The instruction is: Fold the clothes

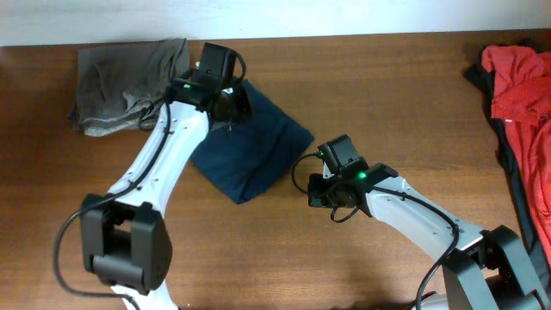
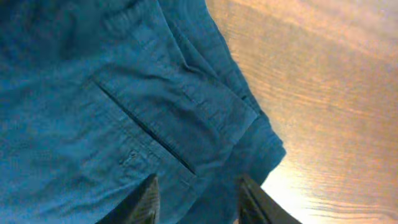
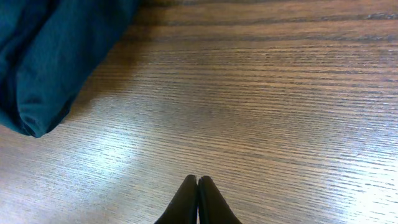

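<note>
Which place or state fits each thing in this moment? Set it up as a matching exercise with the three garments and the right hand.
Column one:
1. navy garment
2. olive-grey garment
3. red garment
4. right hand

Column two:
A. shut, over the table, beside the cloth
B. at the right edge of the overhead view
C. rumpled, at the far left
D. folded, near the middle, under the open left hand

Pairs: 1-D, 2-C, 3-B, 4-A.
</note>
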{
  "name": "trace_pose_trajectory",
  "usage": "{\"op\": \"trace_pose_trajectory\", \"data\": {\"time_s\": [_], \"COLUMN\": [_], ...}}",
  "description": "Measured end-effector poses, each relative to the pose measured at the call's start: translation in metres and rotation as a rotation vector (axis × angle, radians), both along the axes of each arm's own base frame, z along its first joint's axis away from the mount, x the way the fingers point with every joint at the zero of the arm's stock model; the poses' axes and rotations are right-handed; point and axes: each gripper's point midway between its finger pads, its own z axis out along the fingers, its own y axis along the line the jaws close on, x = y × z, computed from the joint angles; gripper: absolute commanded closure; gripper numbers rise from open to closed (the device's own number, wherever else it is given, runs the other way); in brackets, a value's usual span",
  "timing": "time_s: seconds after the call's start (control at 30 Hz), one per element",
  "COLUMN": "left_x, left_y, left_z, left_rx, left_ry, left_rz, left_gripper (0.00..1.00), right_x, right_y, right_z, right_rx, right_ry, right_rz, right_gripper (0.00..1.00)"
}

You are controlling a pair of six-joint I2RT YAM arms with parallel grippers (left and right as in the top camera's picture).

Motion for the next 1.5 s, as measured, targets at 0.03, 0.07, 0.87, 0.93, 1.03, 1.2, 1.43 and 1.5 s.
{"op": "trace_pose_trajectory", "data": {"time_s": [0.03,0.07,0.87,0.93,1.03,1.2,1.43,1.5], "left_x": [0.0,-0.001,-0.106,-0.11,-0.113,-0.119,-0.126,-0.129], "left_y": [-0.001,-0.002,0.194,0.198,0.198,0.197,0.199,0.198], "left_z": [-0.006,-0.011,-0.004,-0.004,-0.005,-0.021,-0.05,-0.058], "left_rx": [0.004,0.008,0.215,0.214,0.215,0.22,0.236,0.237], "left_ry": [0.013,0.024,0.492,0.509,0.518,0.545,0.562,0.569], "left_rz": [-0.004,-0.006,0.366,0.376,0.377,0.37,0.37,0.37], "left_gripper": [0.58,0.58,0.01,0.01,0.01,0.01,0.01,0.01], "right_x": [0.0,-0.001,0.114,0.129,0.149,0.171,0.183,0.187], "right_y": [0.0,0.0,0.028,0.03,0.038,0.054,0.061,0.063], "right_z": [0.0,0.0,0.14,0.15,0.138,0.071,0.026,0.027], "right_rx": [0.0,-0.002,0.118,0.124,0.122,0.118,0.114,0.119], "right_ry": [0.001,0.004,-0.418,-0.446,-0.426,-0.288,-0.209,-0.218], "right_rz": [0.0,0.0,0.09,0.09,0.099,0.114,0.101,0.101], "right_gripper": [0.92,0.92,0.53,0.53,0.51,0.51,0.51,0.51]}}
